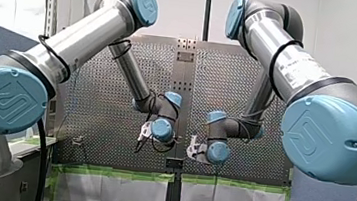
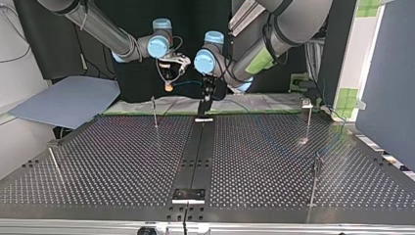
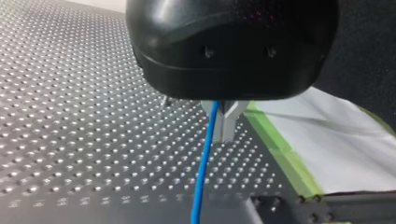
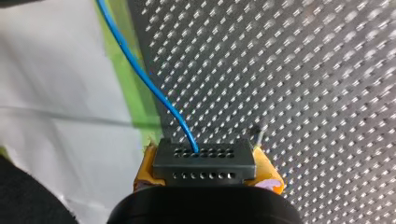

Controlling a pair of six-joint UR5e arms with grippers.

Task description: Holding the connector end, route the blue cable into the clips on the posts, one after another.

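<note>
blue cable [image 3: 204, 172] held at 2 spots
my right gripper [image 4: 205, 166] pinches the connector [image 4: 205, 156], my left gripper [image 3: 223, 122] nips the cable; green tape [image 3: 280, 149] beside.

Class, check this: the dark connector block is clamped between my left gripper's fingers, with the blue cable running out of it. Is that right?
Not quite: it is my right gripper whose yellow pads clamp the dark connector block, as the right wrist view shows. The blue cable does run out of it.

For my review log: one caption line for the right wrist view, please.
My right pincer grips the dark connector between yellow pads, blue cable arcing away over the perforated table.
</note>
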